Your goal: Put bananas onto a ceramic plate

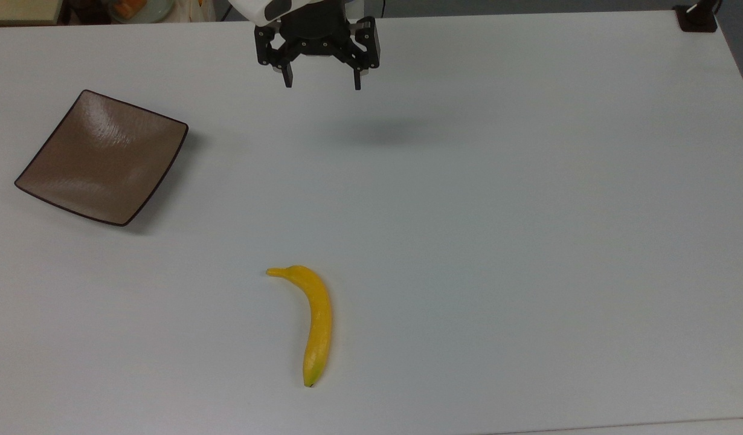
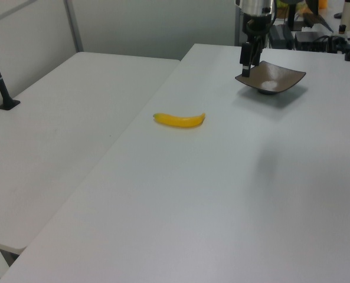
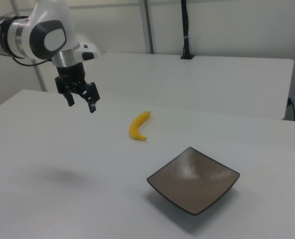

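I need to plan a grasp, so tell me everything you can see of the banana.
The banana is a single curved, smooth, bright-yellow fruit with a thin stem at one end and a greenish tip at the other. It looks whole and unmarked. It lies flat on the white table, apart from the ceramic plate and well clear of the open gripper hanging above the table. Nothing but the table touches it.

The light is bright, even and diffuse, coming from overhead — the white table (image 1: pixel 468 241) reads almost flat. Shadows are soft: a faint grey smudge lies on the table below the raised gripper (image 1: pixel 321 81), and a darker band hugs the plate (image 1: pixel 99 157) along its edge on the top view's right. The glossy plate carries pale streaked glare. The banana (image 1: pixel 314 320) throws only a thin shadow.
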### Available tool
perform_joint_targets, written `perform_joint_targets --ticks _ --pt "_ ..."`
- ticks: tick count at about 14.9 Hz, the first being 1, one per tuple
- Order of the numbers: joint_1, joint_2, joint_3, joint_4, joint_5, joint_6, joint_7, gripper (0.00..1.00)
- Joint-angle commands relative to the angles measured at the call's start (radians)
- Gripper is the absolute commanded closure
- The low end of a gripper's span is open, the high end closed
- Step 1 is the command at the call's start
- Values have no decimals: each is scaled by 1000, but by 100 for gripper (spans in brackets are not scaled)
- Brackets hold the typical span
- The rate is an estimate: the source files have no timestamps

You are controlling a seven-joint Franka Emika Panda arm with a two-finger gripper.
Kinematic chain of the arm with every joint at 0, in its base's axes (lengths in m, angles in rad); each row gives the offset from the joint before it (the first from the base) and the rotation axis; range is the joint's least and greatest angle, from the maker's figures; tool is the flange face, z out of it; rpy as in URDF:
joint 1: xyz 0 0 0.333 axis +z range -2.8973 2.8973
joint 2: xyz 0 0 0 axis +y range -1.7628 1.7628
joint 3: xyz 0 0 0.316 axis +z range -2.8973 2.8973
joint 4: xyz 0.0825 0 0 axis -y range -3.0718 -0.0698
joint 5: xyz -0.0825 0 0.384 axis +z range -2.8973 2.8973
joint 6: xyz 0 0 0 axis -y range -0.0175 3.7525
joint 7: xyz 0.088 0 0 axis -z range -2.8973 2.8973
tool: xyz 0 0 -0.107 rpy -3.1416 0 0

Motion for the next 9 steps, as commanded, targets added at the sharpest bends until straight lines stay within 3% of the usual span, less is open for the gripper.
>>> perform_joint_targets --ticks 1,9 --pt "-14 -11 11 -26 5 30 -37 0" --pt "-8 -1 11 -23 -7 30 -46 0"
